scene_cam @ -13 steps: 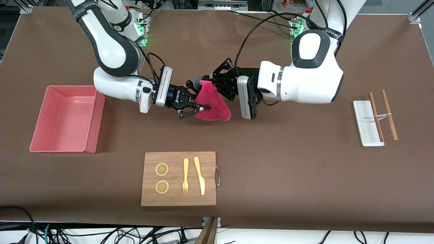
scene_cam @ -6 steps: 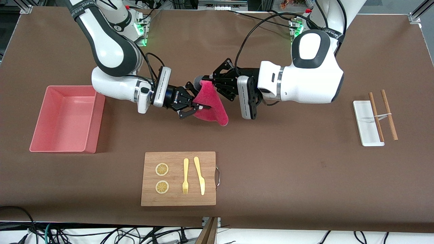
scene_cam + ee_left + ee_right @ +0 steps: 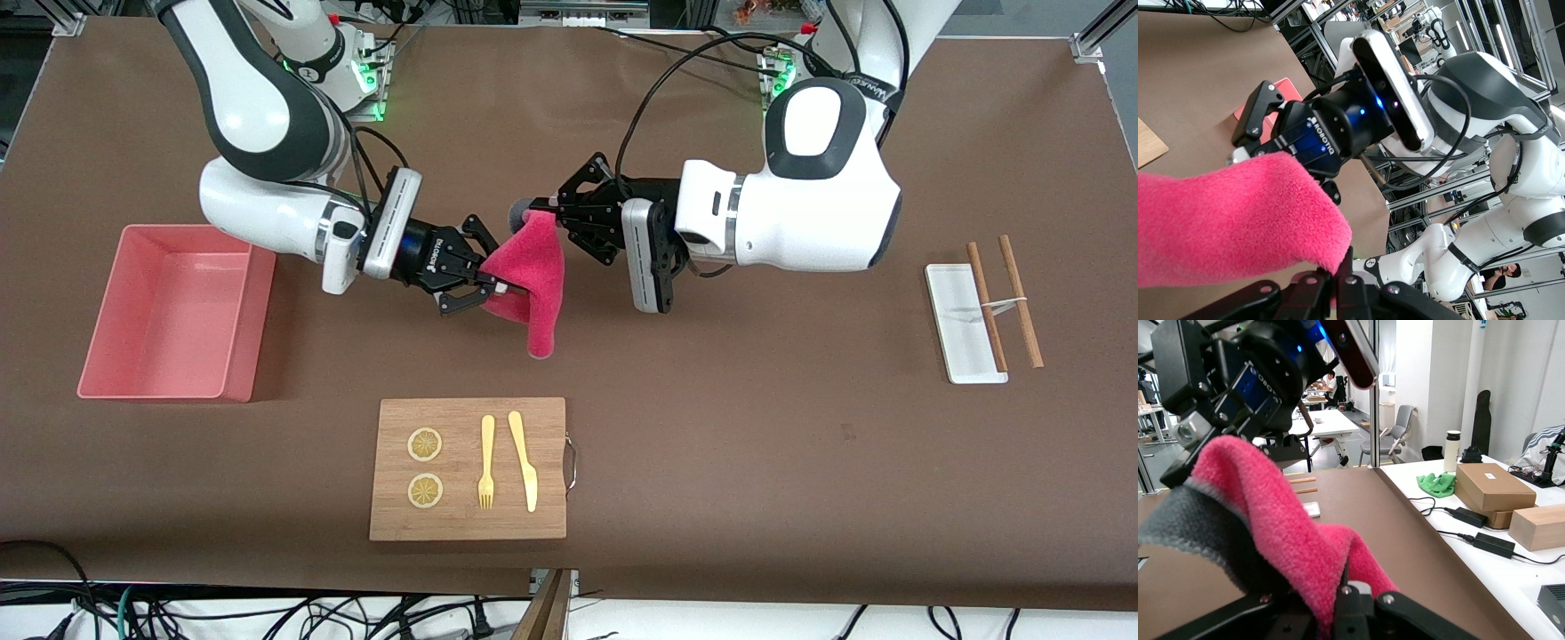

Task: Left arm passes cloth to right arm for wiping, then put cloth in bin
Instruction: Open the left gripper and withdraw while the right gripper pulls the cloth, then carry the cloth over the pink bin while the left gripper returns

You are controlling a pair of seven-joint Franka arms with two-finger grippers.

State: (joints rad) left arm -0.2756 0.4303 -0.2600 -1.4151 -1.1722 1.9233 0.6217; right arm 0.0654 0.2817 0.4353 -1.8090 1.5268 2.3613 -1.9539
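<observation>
Between the right gripper [image 3: 498, 286] and left gripper [image 3: 544, 213] hangs the cloth [image 3: 533, 284], both clamped on it; you risk stretching or tearing unless one releases.

Two glossy white jointed arms — left arm [image 3: 791, 213], right arm [image 3: 258, 133] — dark grey joints, black cables

White "ROBOTIQ" lettering on the right gripper [image 3: 1248, 150] body in the left wrist view, other arm markings illegible
</observation>
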